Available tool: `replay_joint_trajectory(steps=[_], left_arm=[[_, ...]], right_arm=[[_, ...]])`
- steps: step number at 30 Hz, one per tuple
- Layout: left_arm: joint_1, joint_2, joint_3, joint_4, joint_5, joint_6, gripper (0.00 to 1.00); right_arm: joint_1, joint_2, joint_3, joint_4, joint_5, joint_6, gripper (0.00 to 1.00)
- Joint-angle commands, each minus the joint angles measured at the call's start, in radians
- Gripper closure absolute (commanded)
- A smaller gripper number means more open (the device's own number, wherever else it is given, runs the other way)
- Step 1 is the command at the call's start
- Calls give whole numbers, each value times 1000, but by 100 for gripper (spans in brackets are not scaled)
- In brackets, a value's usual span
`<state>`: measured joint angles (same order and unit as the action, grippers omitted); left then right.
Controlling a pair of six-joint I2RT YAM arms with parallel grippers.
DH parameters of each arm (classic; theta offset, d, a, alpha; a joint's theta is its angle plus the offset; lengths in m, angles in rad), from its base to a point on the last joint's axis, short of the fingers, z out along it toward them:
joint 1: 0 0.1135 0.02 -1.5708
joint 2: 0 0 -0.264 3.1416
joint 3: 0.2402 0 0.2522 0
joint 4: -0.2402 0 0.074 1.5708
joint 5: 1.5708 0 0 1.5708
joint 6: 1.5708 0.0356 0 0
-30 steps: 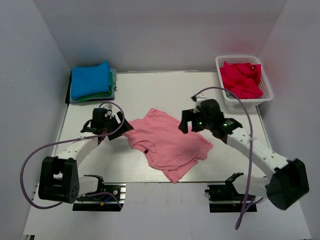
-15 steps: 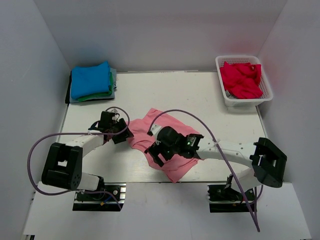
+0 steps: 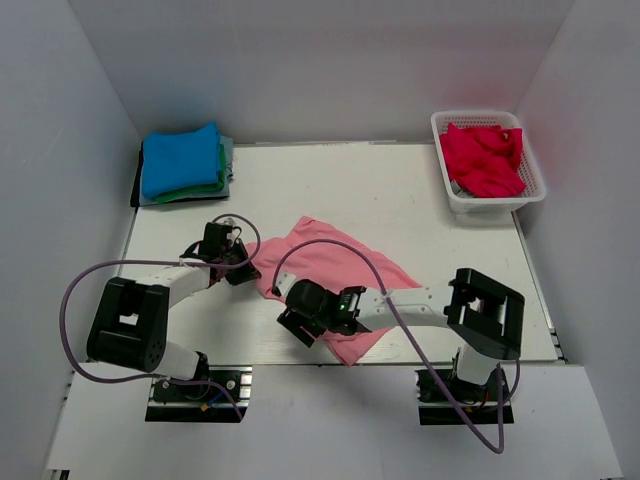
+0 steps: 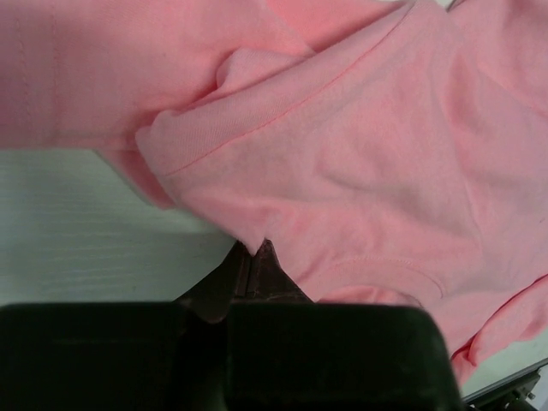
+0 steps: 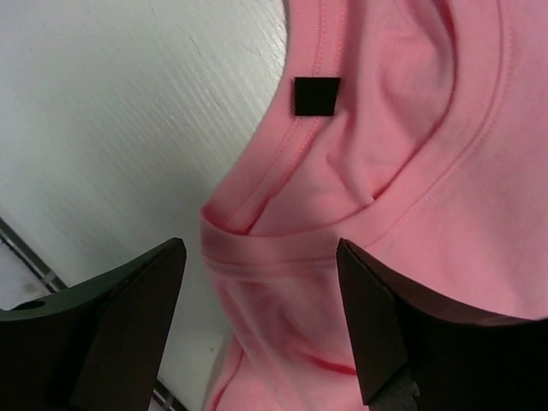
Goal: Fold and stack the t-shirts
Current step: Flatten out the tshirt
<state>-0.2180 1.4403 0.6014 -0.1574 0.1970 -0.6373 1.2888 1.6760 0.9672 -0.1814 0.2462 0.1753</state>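
From above, a white surface (image 3: 400, 190) between pale walls (image 3: 300, 70) carries the salmon pink t-shirt (image 3: 350, 265) rumpled at its middle, folded blue and green tees (image 3: 182, 160) far left, and a crimson tee (image 3: 482, 158) in a basket (image 3: 536, 190) far right. In the left wrist view, the left hand (image 4: 255, 257) is pressed together, pinching the pink shirt's edge. In the right wrist view, the right hand (image 5: 259, 253) stands spread over the collar (image 5: 291, 250).

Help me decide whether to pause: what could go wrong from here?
The left gripper seems to pinch only the very edge of the pink t-shirt; a pull could slip it free. The open right gripper hovers over the bunched collar and may grab several layers, locking in wrinkles.
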Motion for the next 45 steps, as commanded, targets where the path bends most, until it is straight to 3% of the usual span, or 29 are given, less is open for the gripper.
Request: replay_joint_trajectory(steps=[1, 4, 11, 19, 21, 22, 24, 26, 33, 40, 45], left_arm=[[-7, -50, -20, -30, -13, 5, 100], [-7, -70, -29, -30, -13, -4, 100], [-7, -70, -38, -30, -13, -4, 100], [-7, -81, -38, -30, -22, -4, 100], [-7, -90, -38, -30, -22, -4, 100], [-7, -90, -38, -30, -22, -4, 100], [-7, -110, -38, -30, -22, -4, 100], [-7, -122, -29, -19, -13, 5, 100], [-7, -196, 54, 35, 31, 14, 100], [-7, -187, 204, 67, 67, 14, 100], [-7, -140, 367, 76, 88, 37, 100]], right_arm=[[43, 31, 56, 36, 77, -7, 23], [67, 47, 65, 37, 102, -5, 25], [87, 70, 42, 62, 146, 23, 42], [81, 108, 36, 54, 179, 49, 46], [83, 114, 30, 45, 179, 61, 54], [81, 111, 24, 45, 176, 62, 64], [81, 110, 18, 45, 179, 75, 67], [81, 87, 30, 25, 188, 73, 100], [66, -87, 25, 71, 340, 67, 100], [-37, -321, -22, 135, 562, 52, 100], [-118, -455, -21, 171, 597, -108, 100]])
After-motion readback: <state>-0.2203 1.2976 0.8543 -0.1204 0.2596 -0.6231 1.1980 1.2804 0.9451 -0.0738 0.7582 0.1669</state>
